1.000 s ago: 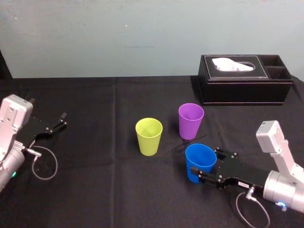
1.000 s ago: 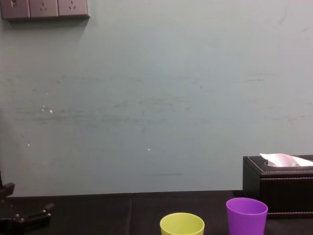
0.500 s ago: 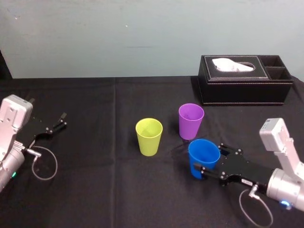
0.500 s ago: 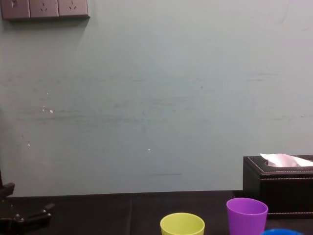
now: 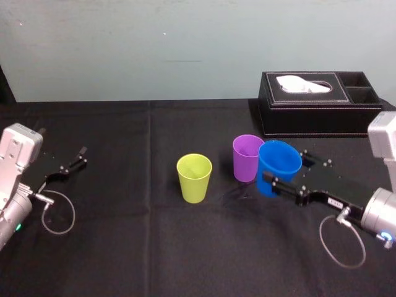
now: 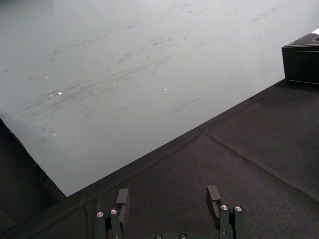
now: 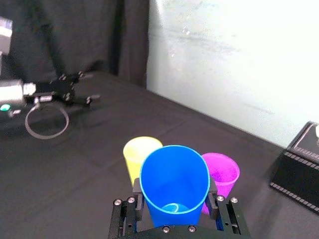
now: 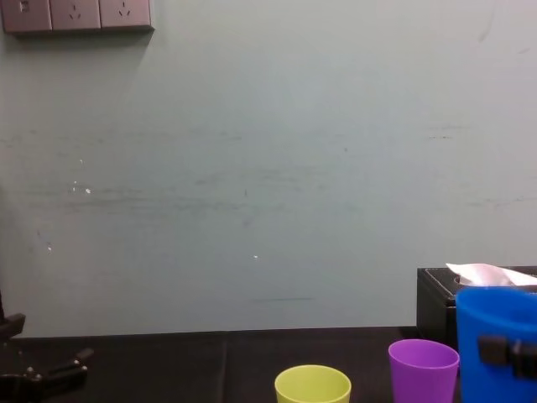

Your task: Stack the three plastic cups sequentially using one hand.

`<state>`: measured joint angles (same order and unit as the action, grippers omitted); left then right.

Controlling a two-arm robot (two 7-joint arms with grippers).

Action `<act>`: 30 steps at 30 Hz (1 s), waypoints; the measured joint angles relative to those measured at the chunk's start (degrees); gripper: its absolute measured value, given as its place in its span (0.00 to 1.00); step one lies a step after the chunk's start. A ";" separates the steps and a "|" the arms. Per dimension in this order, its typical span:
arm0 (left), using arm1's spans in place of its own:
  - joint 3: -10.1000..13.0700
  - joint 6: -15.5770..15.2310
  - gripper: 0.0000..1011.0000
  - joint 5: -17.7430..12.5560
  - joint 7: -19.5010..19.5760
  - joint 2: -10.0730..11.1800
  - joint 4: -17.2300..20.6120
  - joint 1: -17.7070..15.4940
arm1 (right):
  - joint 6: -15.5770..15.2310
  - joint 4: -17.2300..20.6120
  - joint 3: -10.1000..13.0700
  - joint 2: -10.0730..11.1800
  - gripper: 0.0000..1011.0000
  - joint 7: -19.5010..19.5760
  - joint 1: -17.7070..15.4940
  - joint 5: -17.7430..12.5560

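My right gripper (image 5: pixel 283 168) is shut on the blue cup (image 5: pixel 279 162) and holds it upright, lifted off the black table. The blue cup hangs just right of the purple cup (image 5: pixel 247 158), close beside its rim. Left of the purple one stands the yellow-green cup (image 5: pixel 194 177). In the right wrist view, black fingers (image 7: pixel 136 193) press both sides of the blue cup (image 7: pixel 174 181), with the purple cup (image 7: pixel 223 174) and yellow-green cup (image 7: pixel 135 151) beyond it. The chest view has the blue cup (image 8: pixel 497 340) higher than the purple cup (image 8: pixel 424 366). My left gripper (image 5: pixel 69 163) rests open at the far left.
A black tissue box (image 5: pixel 318 104) stands at the back right, behind the cups. A loose cable loop (image 5: pixel 59 213) lies by the left arm. The black cloth (image 5: pixel 136 247) in front of the cups is bare. A pale wall runs behind the table.
The right gripper has lifted the blue cup from the table's front and carried it up and away from me, to beside the purple cup. The left arm has not moved.
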<state>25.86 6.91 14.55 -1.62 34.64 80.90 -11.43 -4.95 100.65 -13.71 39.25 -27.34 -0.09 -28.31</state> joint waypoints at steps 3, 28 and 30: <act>0.00 0.00 1.00 0.00 0.00 0.00 0.00 0.00 | -1.12 0.76 0.51 -0.44 0.72 1.09 1.09 -0.51; 0.00 0.00 1.00 0.00 0.00 0.00 0.00 0.00 | -5.84 -5.66 -4.23 -5.62 0.72 4.05 12.97 5.10; 0.00 0.00 1.00 0.00 0.00 0.00 0.00 0.00 | -5.92 -6.42 -4.49 -6.09 0.72 4.05 13.58 5.42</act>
<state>25.86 6.91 14.55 -1.62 34.64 80.90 -11.43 -10.87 94.23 -18.19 33.16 -23.29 13.49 -22.89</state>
